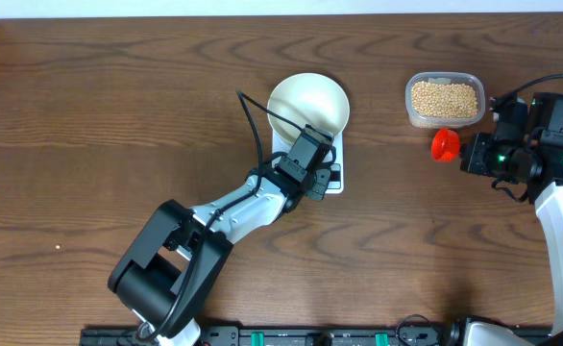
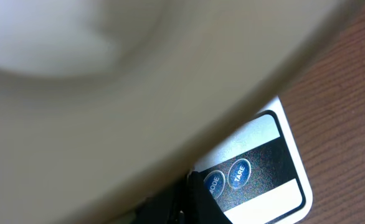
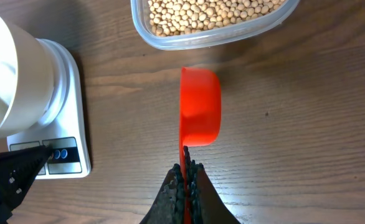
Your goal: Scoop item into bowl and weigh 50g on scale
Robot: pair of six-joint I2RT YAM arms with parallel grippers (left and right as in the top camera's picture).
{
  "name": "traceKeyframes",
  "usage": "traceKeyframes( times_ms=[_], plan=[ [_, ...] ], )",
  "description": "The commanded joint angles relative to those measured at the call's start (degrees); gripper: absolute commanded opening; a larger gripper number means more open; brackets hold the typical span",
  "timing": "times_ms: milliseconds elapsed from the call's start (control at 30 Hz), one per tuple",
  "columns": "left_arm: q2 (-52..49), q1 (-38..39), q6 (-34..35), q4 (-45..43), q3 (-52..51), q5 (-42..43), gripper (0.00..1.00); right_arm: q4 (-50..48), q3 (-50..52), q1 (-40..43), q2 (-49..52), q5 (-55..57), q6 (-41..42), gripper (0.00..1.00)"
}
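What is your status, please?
Left end effector shut, at buttons of flat white scale. Right end effector shut on red plastic scoop, beside clear tub of beige beans. Round white bowl on scale, empty. No obstruction.

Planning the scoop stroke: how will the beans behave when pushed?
The beans look small, round and loose, so they will probably flow around the scoop rather than clump. Any that spill would likely roll far on the smooth table.

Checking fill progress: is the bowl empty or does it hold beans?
Empty. The bowl sits on the scale with a bare white inside; beans show only in the tub.
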State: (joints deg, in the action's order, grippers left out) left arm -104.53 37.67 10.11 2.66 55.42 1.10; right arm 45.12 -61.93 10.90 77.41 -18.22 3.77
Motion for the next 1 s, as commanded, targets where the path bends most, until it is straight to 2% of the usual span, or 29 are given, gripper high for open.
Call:
traceKeyframes(
  times_ms=[0, 433, 633, 967],
  plan=[
    [-3.0, 0.2, 0.0, 1.6, -0.1, -0.8, 0.07, 0.0, -1.0, -0.4, -0.3, 0.1, -0.9, 0.01],
    [-3.0, 0.7, 0.0, 1.6, -0.8, -1.0, 0.07, 0.1, -1.0, -0.4, -0.3, 0.1, -0.9, 0.01],
    [-3.1, 2.2, 0.0, 1.8, -0.8, -6.7, 0.07, 0.1, -1.0, -0.4, -0.3, 0.1, -0.9, 0.01],
    [-6.5, 2.2, 0.3, 1.7, -0.8, -6.7, 0.07, 0.1, -1.0, -0.4, -0.3, 0.1, -1.1, 0.01]
  ],
)
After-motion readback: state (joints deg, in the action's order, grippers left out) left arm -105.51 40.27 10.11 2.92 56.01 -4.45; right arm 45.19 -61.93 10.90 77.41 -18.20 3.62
